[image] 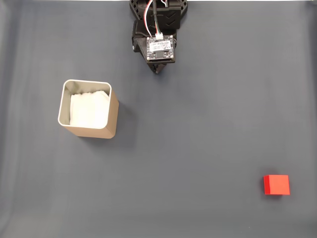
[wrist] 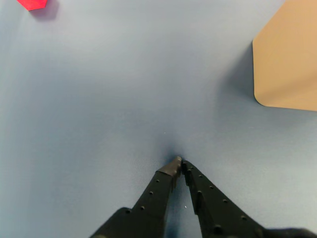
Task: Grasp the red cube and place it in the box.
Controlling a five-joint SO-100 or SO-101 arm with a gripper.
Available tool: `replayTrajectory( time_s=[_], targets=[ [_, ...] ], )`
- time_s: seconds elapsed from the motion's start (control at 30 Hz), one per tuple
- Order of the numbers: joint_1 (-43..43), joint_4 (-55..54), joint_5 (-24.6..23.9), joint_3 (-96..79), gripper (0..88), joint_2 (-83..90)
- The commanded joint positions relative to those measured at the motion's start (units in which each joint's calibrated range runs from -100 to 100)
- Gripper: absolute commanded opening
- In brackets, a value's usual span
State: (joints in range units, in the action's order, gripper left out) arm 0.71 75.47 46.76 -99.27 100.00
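Partly cropped red cube (wrist: 33, 4), box (wrist: 290, 59) cut off, gripper (wrist: 179, 163) pressed together, empty.

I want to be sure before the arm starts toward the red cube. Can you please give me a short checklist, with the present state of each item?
1. Red cube lies alone on the mat, nothing touching it: ok.
2. Gripper empty, tips together: ok as empty, but not ok for grasping; it must open first.
3. Path from gripper to cube free of things in the fixed view: ok.
4. Box upright, mouth open upward: ok.
5. Box is far from the cube, on the opposite side in the fixed view, not in the reach path: ok.
6. Cube within the arm's reach: cannot tell.
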Motion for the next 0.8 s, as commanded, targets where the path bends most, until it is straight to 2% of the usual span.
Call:
replayTrajectory(
  time_s=[0.0,0.1,0.27,0.53,0.77],
  targets=[
    [-0.11,0.49,0.24,-0.55,0.1,-0.09],
    [-0.18,-0.33,0.10,-0.55,0.1,0.00],
    [-0.11,-10.02,-1.47,-0.55,0.1,0.00],
    [0.10,-22.41,-0.93,-0.36,0.1,-0.17],
    [-0.11,-27.66,-1.07,3.92,0.1,-1.73]
  ],
)
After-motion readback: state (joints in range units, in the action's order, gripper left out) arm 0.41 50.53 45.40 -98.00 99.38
